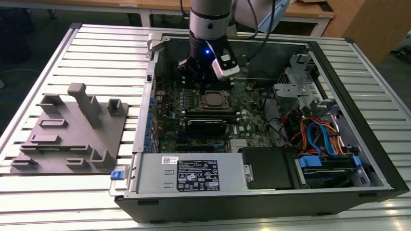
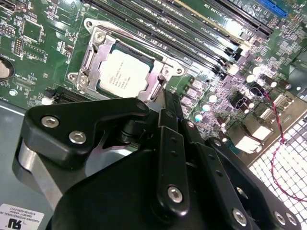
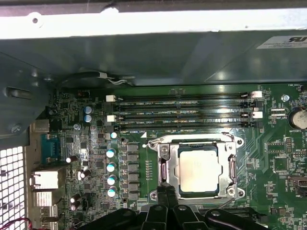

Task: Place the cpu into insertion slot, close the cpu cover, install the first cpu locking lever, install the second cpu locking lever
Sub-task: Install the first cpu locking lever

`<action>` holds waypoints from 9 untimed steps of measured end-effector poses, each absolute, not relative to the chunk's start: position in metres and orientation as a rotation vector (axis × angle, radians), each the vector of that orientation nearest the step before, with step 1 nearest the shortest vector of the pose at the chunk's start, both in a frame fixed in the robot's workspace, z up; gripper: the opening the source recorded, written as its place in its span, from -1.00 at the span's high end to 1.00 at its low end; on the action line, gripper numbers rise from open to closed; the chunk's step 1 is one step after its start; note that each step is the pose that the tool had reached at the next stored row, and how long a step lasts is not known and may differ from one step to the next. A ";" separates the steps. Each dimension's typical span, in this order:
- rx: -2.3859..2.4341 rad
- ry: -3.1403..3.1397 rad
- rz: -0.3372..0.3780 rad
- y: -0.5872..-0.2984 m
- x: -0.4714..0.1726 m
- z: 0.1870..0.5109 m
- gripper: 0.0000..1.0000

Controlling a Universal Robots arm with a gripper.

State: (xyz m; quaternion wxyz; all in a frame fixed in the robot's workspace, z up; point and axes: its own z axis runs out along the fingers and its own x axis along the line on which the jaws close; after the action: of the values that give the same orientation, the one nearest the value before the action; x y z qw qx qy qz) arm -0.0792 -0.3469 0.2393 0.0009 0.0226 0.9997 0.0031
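partly, the end effector (image 3: pixel 167 190) hides one corner of the cpu cover (image 3: pixel 165 164)

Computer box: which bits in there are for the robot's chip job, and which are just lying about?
For the job:
flat square silver-grey cpu chip
thin silver metal cover frame around the chip
black claw, close by the frame's edge

Just lying about:
grey plastic block tray
long black memory slots
blue and orange cables
silver labelled power box
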 end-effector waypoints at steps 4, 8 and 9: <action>0.070 3.139 0.010 -0.347 -0.087 0.239 0.80; 0.069 3.139 0.010 -0.347 -0.094 0.239 0.80; 0.069 3.139 0.010 -0.347 -0.094 0.239 0.80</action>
State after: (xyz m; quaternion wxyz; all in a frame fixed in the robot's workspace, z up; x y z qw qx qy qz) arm -0.0936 -0.3468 0.2393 0.0011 0.0220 0.9998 0.0031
